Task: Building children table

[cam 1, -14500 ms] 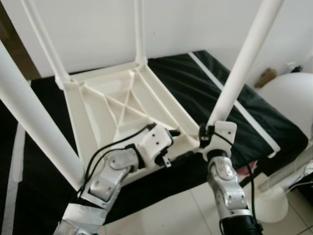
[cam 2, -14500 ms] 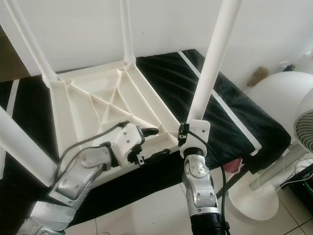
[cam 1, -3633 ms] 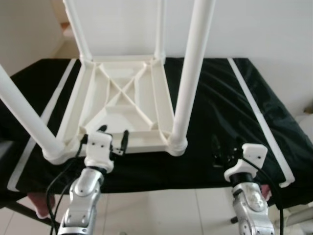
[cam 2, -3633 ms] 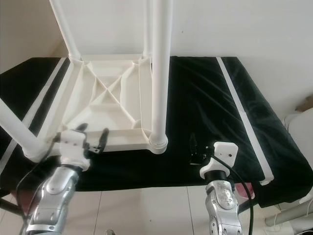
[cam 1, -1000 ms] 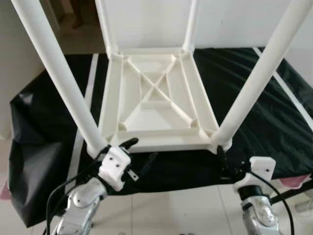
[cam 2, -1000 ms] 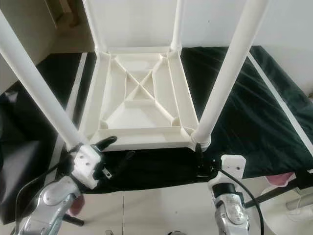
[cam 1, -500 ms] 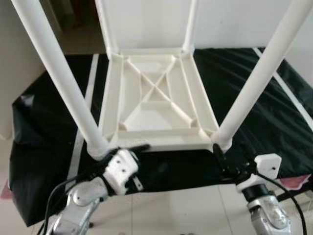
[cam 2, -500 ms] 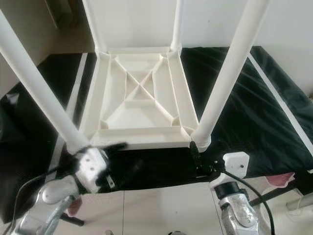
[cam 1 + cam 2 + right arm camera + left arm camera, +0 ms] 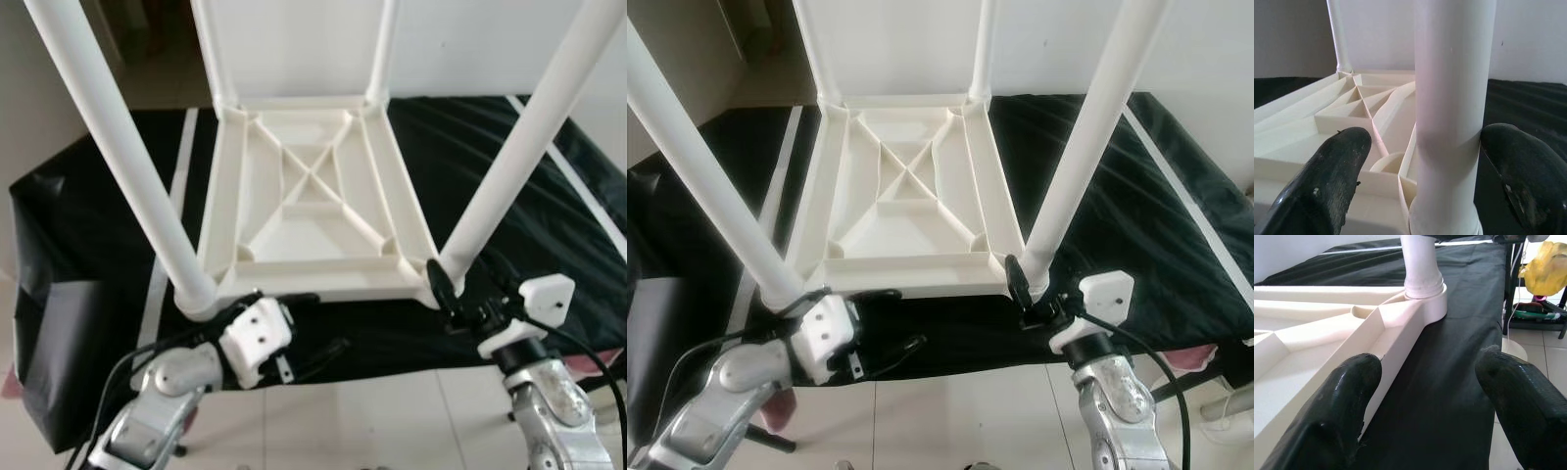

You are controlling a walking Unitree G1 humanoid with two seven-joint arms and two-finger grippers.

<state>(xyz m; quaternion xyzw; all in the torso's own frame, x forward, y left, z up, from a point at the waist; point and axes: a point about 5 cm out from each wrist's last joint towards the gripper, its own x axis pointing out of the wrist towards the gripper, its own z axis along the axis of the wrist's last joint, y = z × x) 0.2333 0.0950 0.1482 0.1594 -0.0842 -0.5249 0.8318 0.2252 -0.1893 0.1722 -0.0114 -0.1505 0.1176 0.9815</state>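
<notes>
Both silver arms reach forward from the lower edge of the head views. The left arm rises from the lower left, its wrist bent inward so the left end effector (image 9: 299, 323) points toward the right, lying low and nearly level. Its two black fingers (image 9: 1347, 396) stand spread wide apart, closed on nothing. A black cable loops along its forearm. The right arm comes up from the lower right with the wrist angled inward and up, and the right end effector (image 9: 1034, 289) points forward and to the left. Its black fingers (image 9: 1337, 166) are likewise parted wide, one on each side, not pressing together
</notes>
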